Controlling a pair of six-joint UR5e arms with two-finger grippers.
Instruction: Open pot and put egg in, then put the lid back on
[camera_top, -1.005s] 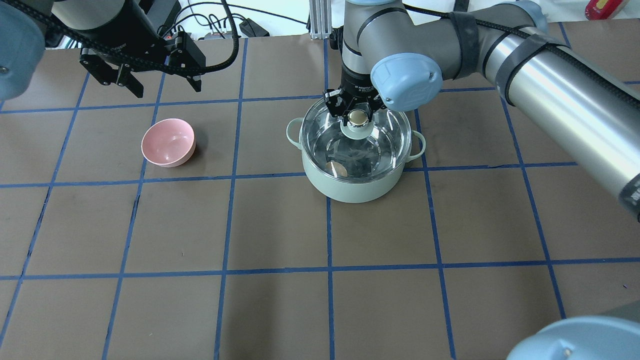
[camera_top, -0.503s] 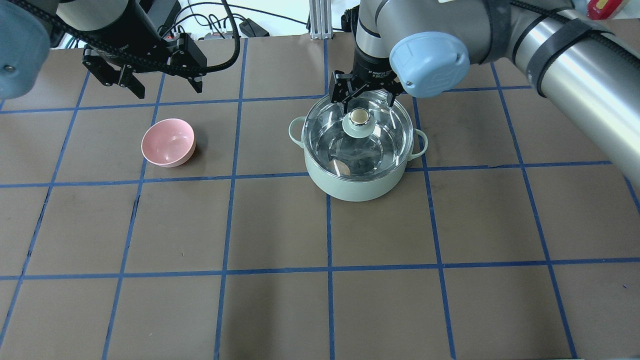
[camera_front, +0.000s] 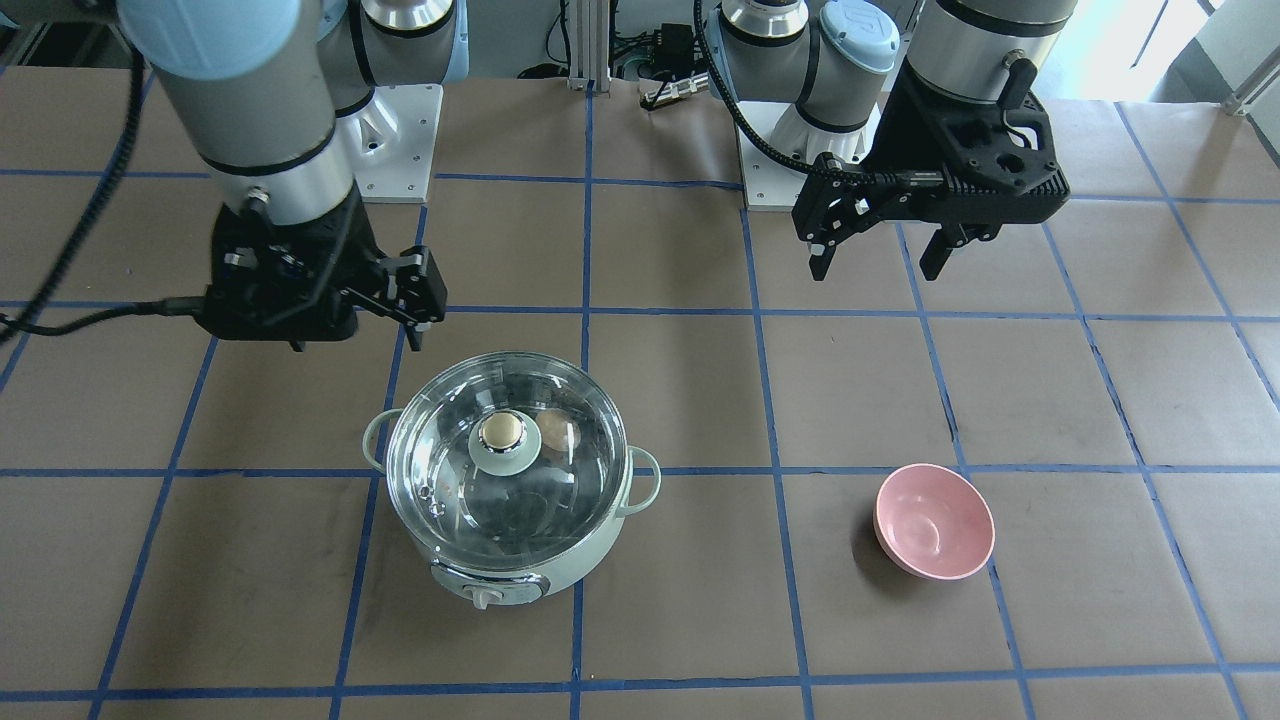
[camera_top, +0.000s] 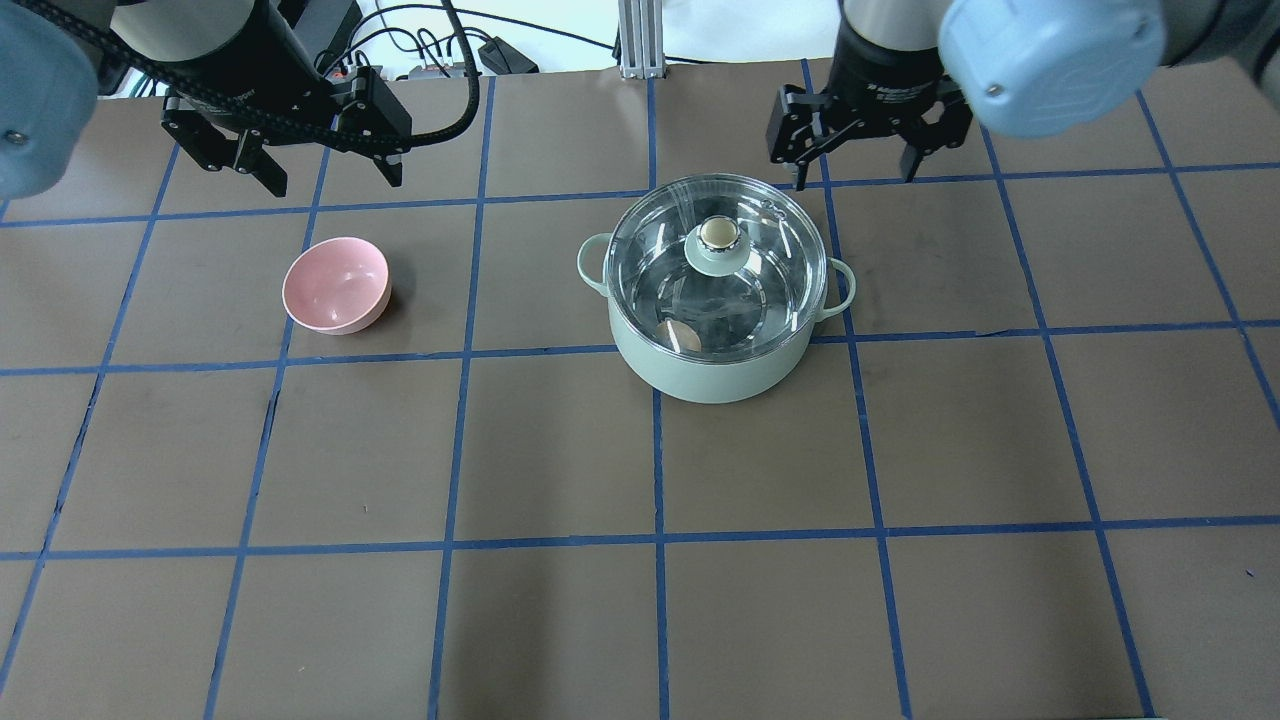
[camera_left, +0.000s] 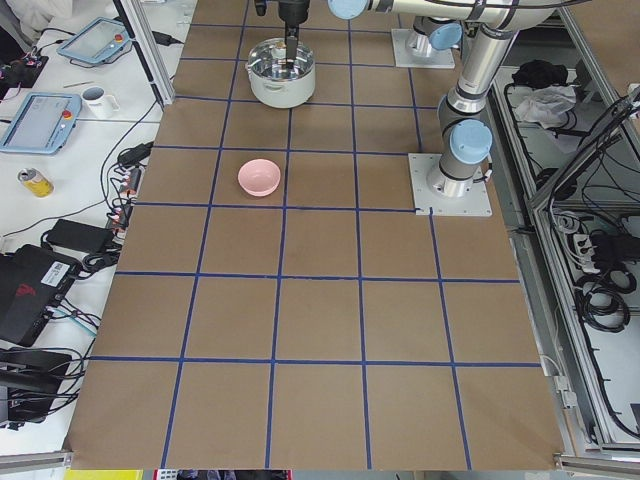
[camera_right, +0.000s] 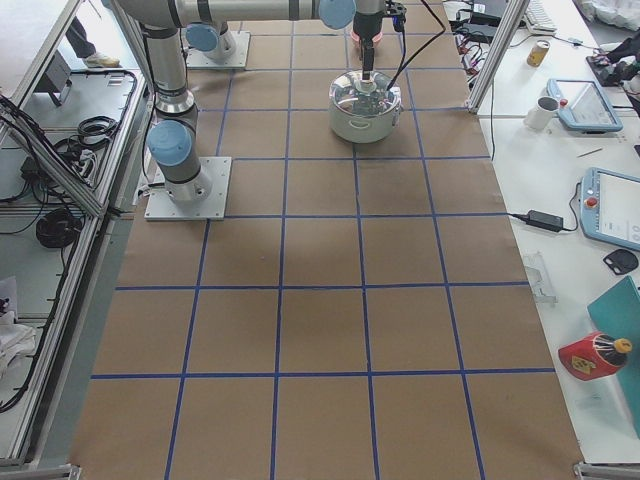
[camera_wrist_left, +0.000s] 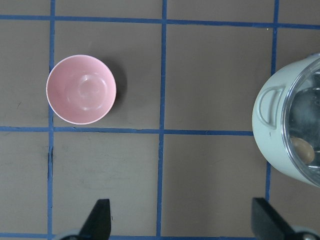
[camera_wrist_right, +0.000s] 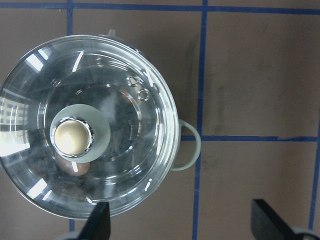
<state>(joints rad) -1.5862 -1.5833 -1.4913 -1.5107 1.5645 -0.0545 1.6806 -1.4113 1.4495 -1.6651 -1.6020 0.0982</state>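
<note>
The mint-green pot (camera_top: 715, 375) stands on the table with the clear glass lid (camera_top: 770, 270) seated on it, beige knob (camera_top: 719, 233) up. The egg (camera_top: 680, 335) lies inside on the pot's floor and shows through the glass, also in the front-facing view (camera_front: 558, 430) and the right wrist view (camera_wrist_right: 75, 167). My right gripper (camera_top: 855, 175) is open and empty, raised behind the pot's far right rim and clear of the lid. My left gripper (camera_top: 333, 180) is open and empty, high above the table behind the pink bowl.
A pink bowl (camera_top: 337, 285) stands empty to the left of the pot, about one grid square away. The brown table (camera_top: 640, 500) is marked with blue tape lines. Cables and a metal post lie along the far edge.
My right gripper has let go of the lid's knob, risen and drawn back to the right of the pot. The lid stays on the pot. The left arm has not moved.
</note>
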